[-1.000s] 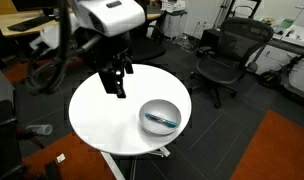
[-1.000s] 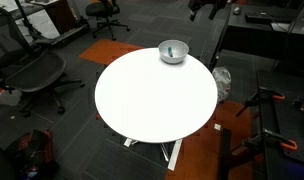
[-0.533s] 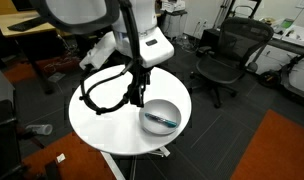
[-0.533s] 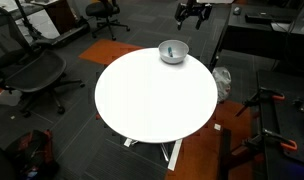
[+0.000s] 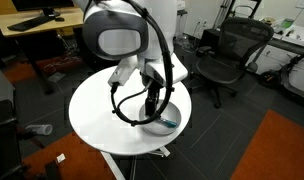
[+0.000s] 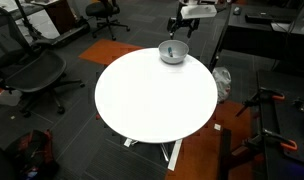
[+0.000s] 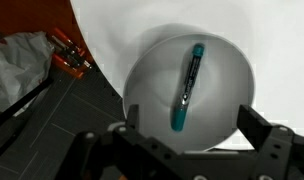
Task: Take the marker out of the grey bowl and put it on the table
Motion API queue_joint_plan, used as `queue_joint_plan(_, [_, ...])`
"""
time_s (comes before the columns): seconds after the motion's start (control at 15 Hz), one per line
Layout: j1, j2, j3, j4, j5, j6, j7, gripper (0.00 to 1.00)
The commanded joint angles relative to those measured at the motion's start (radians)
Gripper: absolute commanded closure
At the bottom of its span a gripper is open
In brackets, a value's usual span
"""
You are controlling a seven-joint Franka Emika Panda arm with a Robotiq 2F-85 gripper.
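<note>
The grey bowl point(image 7: 152, 85) fills the middle of the wrist view, with the teal-tinted marker point(image 7: 186, 88) lying in it. My gripper point(image 7: 190, 130) is open and empty, straight above the bowl, with a finger on each side of it. In both exterior views the bowl point(image 5: 174, 116) point(image 6: 172, 54) stands near the edge of the round white table point(image 5: 92, 110) point(image 6: 152, 95). The arm hides part of the bowl in an exterior view; the gripper point(image 6: 182, 30) hangs just above it.
Office chairs point(image 5: 222, 55) point(image 6: 37, 70) stand round the table. A wooden desk point(image 5: 32, 25) is behind it. Orange carpet point(image 5: 282, 150) lies to one side. A grey bag and orange tools point(image 7: 37, 60) lie on the floor past the table's edge.
The arm has swung from over the table's back part across to above the bowl, and the gripper now points down at it. Bowl and marker have not moved.
</note>
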Motion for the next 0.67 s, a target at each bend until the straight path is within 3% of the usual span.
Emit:
queue_joint_plan(0.0, [0.026,0.091,-0.025,0.107,0.011,-0.041,0.032,0.00])
queue_joint_plan(0.6, [0.021,0.245,-0.024,0.284,0.018,-0.125,0.031,0.00])
